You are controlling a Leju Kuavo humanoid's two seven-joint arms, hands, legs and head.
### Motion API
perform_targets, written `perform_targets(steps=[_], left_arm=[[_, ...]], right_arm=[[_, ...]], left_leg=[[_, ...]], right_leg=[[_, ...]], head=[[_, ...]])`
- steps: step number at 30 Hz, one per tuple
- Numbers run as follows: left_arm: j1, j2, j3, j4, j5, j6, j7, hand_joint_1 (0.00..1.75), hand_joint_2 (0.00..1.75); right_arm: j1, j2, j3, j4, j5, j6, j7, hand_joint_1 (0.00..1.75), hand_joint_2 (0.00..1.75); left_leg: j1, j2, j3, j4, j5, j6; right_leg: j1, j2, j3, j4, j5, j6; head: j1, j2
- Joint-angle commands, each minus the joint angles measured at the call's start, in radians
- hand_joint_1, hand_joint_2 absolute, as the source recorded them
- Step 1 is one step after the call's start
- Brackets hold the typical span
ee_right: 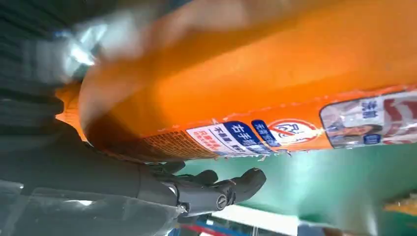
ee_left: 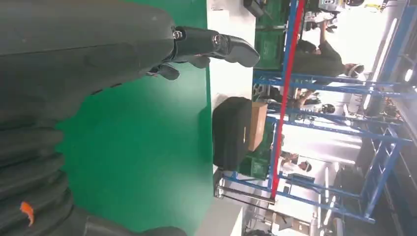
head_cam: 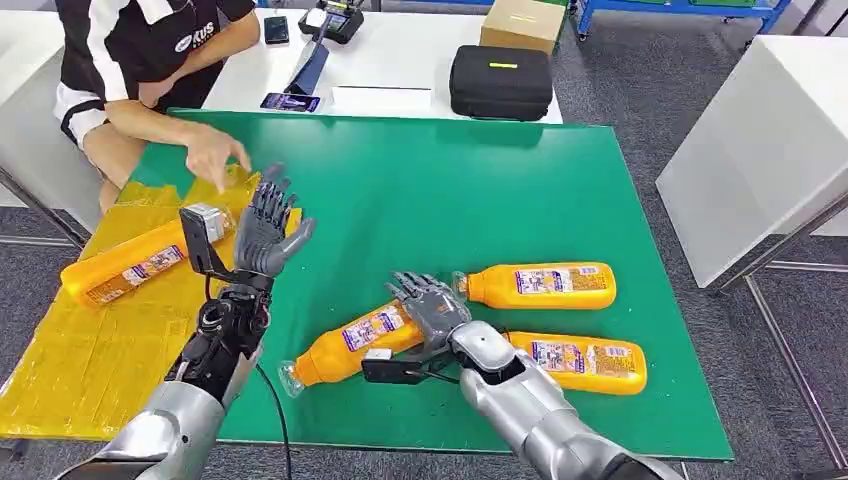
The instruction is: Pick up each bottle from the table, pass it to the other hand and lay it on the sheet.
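Note:
Three orange bottles lie on the green table (head_cam: 480, 180). My right hand (head_cam: 432, 308) lies over the thick end of the nearest bottle (head_cam: 350, 342), which rests on the table with its cap toward me. In the right wrist view this bottle (ee_right: 255, 83) sits close against the palm, and the hand's (ee_right: 147, 187) fingers (ee_right: 231, 189) reach out straight under it, not wrapped around. The other two bottles (head_cam: 540, 285) (head_cam: 580, 362) lie to the right. A fourth bottle (head_cam: 125, 268) lies on the yellow sheet (head_cam: 90, 360). My left hand (head_cam: 268, 225) (ee_left: 123, 44) is raised, open and empty.
A person sits at the far left, one hand (head_cam: 215, 150) stretched over the sheet's far end. Behind the green table a white table holds a black case (head_cam: 500, 80) (ee_left: 231, 132), a cardboard box (head_cam: 522, 22) and phones. Another white table (head_cam: 760, 150) stands at the right.

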Motion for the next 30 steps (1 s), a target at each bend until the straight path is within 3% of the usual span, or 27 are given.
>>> perform_targets(steps=[1,3,6,13,19,20,21,22,30], left_arm=[[-0.043,0.008,-0.014,0.069,0.004,-0.004,0.003,0.00,1.75],[-0.041,0.007,-0.012,0.068,0.009,-0.007,0.003,0.00,1.75],[-0.040,0.006,-0.012,0.068,0.010,-0.005,0.003,0.00,1.75],[-0.041,0.007,-0.011,0.077,0.013,-0.007,0.003,0.00,1.75],[-0.043,0.002,-0.020,0.096,0.015,-0.012,0.003,0.00,1.75],[-0.045,0.001,-0.021,0.101,0.016,-0.012,0.003,0.00,1.75],[-0.048,0.000,-0.021,0.105,0.018,-0.013,0.003,0.00,1.75],[-0.051,0.000,-0.023,0.108,0.018,-0.015,0.003,0.00,1.75],[-0.052,0.002,-0.024,0.102,0.025,-0.016,0.003,0.00,1.75]], right_arm=[[-0.003,0.008,0.000,0.142,0.002,0.036,-0.002,0.02,1.75],[-0.009,0.008,0.000,0.147,-0.003,0.067,-0.009,0.14,1.75],[-0.014,0.009,0.003,0.146,-0.003,0.081,-0.009,0.00,1.75],[-0.023,0.015,0.017,0.155,0.004,0.103,-0.009,0.00,1.75],[-0.037,0.010,0.053,0.174,0.026,0.194,-0.004,0.02,1.75],[-0.040,0.006,0.058,0.178,0.029,0.212,-0.006,0.33,1.75],[-0.043,0.004,0.057,0.180,0.026,0.230,-0.011,1.55,1.75],[-0.045,0.001,0.054,0.183,0.018,0.254,-0.024,1.75,1.75],[-0.059,-0.011,0.051,0.190,0.005,0.305,-0.013,1.75,1.75]], left_leg=[[0.001,-0.005,0.005,0.000,-0.002,0.001],[0.001,-0.003,0.004,0.000,-0.001,0.000],[0.001,-0.003,0.005,0.000,-0.001,0.000],[0.001,-0.005,0.010,-0.001,-0.003,-0.001],[0.001,-0.005,0.010,-0.001,-0.003,0.000],[0.001,-0.004,0.010,-0.001,-0.002,-0.001],[0.001,-0.004,0.009,-0.001,-0.002,-0.001],[0.001,-0.006,0.011,0.000,-0.003,0.000],[0.001,-0.008,0.012,-0.001,-0.003,0.000]], right_leg=[[0.002,-0.003,0.006,0.000,-0.003,-0.006],[0.001,-0.003,0.004,0.000,-0.002,-0.004],[0.001,-0.002,0.002,-0.001,-0.002,-0.004],[0.002,-0.004,0.003,-0.001,-0.004,-0.005],[0.002,-0.004,0.006,-0.001,-0.004,-0.005],[0.001,-0.003,0.005,-0.001,-0.003,-0.005],[0.001,-0.003,0.004,-0.001,-0.002,-0.004],[0.001,-0.005,0.004,0.000,-0.004,-0.006],[0.002,-0.006,0.005,-0.002,-0.005,-0.006]], head=[[0.000,0.000],[0.000,0.000],[0.000,0.000],[0.000,0.000],[0.000,0.000],[0.000,0.000],[0.000,0.000],[0.000,0.000],[0.000,0.000]])
